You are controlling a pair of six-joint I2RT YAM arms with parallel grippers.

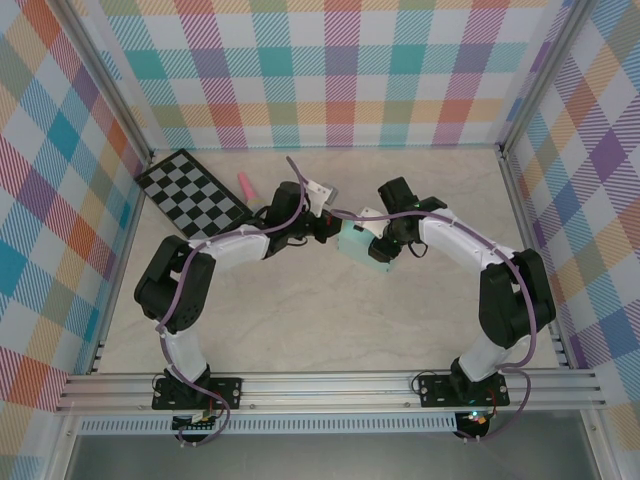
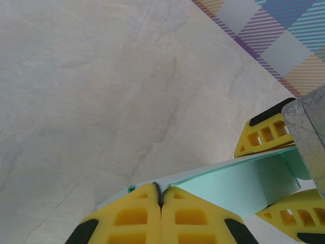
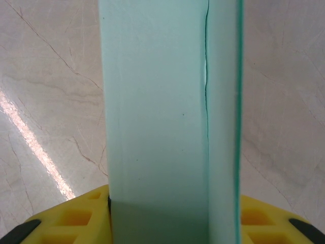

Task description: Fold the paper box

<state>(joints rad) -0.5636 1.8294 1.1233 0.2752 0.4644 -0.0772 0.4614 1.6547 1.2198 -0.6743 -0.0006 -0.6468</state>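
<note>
**One box, gripped from both sides mid-table**

Hidden or cut off: from above, the paper box (image 1: 358,246) is mostly covered by the two wrists, so its shape is hard to read. The right wrist view crops its top and bottom and shows a seam running lengthwise.

Counts: one box, two arms, one checkerboard (image 1: 193,193) and one small pink item (image 1: 244,183) far left, too small to identify.

Both arms are bent inward and meet over the table (image 1: 300,330) centre. The left gripper (image 2: 160,195) has its tips pinched together on a thin card edge. The right gripper (image 1: 386,246) has its jaws apart, clamping the box's wider body.
</note>
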